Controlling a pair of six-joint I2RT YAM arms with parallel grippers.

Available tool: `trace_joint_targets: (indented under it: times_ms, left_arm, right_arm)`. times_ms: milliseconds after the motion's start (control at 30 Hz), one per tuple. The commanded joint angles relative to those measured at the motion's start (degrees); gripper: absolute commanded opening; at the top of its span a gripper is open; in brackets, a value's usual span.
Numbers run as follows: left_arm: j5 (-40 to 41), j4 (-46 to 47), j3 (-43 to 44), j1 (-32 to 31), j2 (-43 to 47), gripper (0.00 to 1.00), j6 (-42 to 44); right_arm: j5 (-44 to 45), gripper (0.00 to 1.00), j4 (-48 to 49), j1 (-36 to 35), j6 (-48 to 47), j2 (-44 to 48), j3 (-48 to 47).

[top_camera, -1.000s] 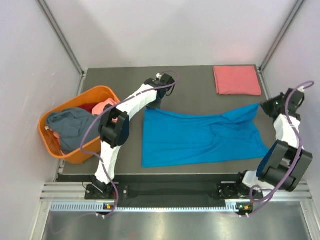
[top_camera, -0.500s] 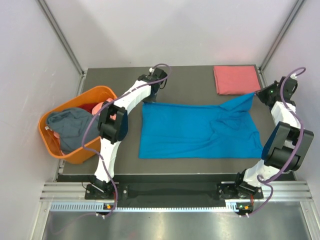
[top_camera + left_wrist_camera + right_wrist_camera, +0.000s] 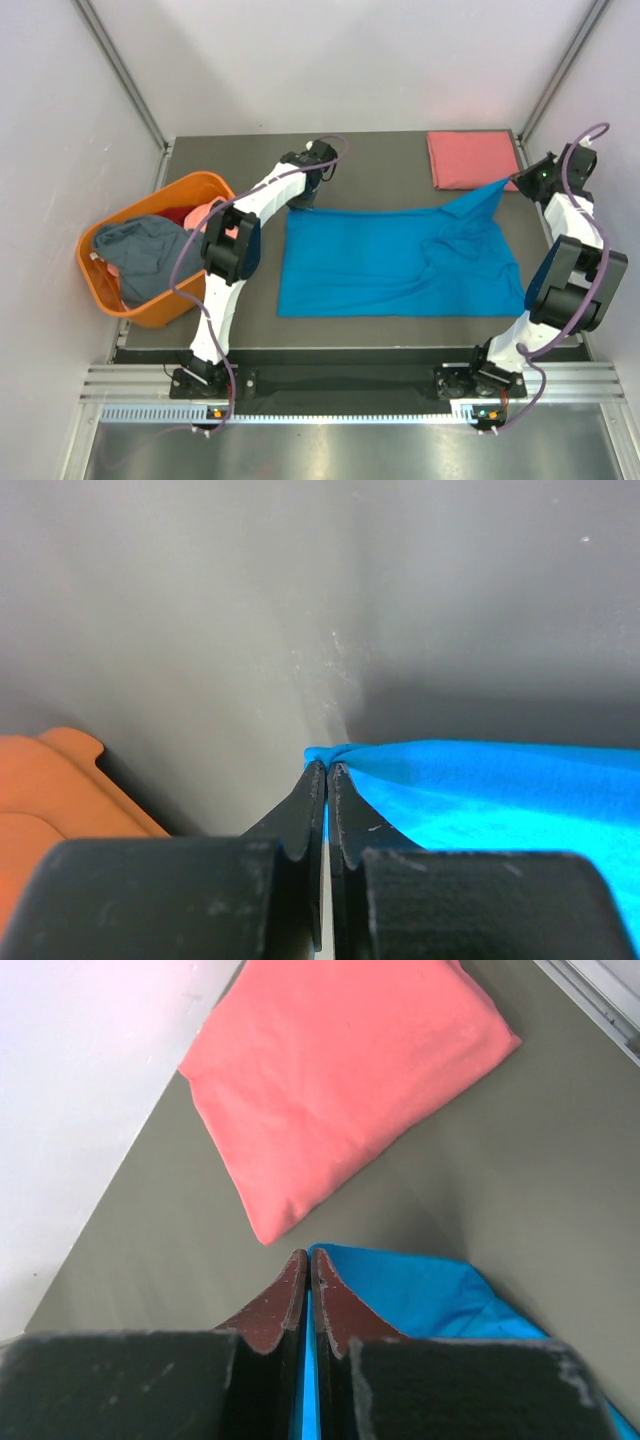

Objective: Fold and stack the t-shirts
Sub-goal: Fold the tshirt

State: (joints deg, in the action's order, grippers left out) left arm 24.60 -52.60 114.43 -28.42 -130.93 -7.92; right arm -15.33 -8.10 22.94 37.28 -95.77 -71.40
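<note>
A bright blue t-shirt (image 3: 395, 262) lies spread across the middle of the dark table. My left gripper (image 3: 303, 203) is shut on its far left corner (image 3: 335, 755). My right gripper (image 3: 507, 184) is shut on its far right corner (image 3: 345, 1257) and holds that corner raised off the table. A folded salmon-pink t-shirt (image 3: 473, 159) lies at the far right; in the right wrist view it (image 3: 340, 1080) sits just beyond my fingertips. A grey-blue t-shirt (image 3: 140, 252) and pink cloth (image 3: 207, 213) lie in the basket.
An orange plastic basket (image 3: 110, 295) stands at the table's left edge and shows in the left wrist view (image 3: 50, 790). Grey walls and metal posts enclose the table on three sides.
The right gripper has pulled the blue t-shirt's far right corner towards the back of the table. The right corner is still raised next to the folded pink shirt.
</note>
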Motion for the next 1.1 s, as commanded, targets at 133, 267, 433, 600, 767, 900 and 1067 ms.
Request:
trace_joint_targets:
  times_ms: [133,267,433,600,767,900,1067]
  left_arm:
    - [-3.41,-1.63,3.78,0.56,1.91,0.0,3.87]
    - [-5.0,-3.38,2.38,0.56,3.05,0.0,4.32]
    - [-7.72,-4.53,-1.92,0.56,5.42,0.0,2.65]
    - [-8.43,-6.28,-3.25,0.56,7.53,0.0,1.16]
    - [-8.95,-9.53,-3.34,0.65,8.76,0.0,0.1]
    - [-10.53,-11.11,-5.88,0.56,9.64,0.0,-1.39]
    - [-10.01,-12.44,-9.22,0.56,11.14,0.0,-2.54]
  right_arm:
    - [-0.14,0.0,-1.48,-0.79,-2.21,5.15,-0.24]
    - [3.63,0.0,-7.27,-0.53,-3.61,7.61,-0.94]
    - [5.05,0.0,-11.32,0.26,-4.49,11.65,0.99]
    - [5.49,0.0,-14.74,1.32,-5.98,14.2,2.66]
    - [5.66,0.0,-17.73,2.37,-7.92,16.66,6.08]
    - [6.02,0.0,-20.29,3.95,-9.33,18.77,8.2]
    - [5.66,0.0,-23.98,5.8,-10.29,21.4,8.73]
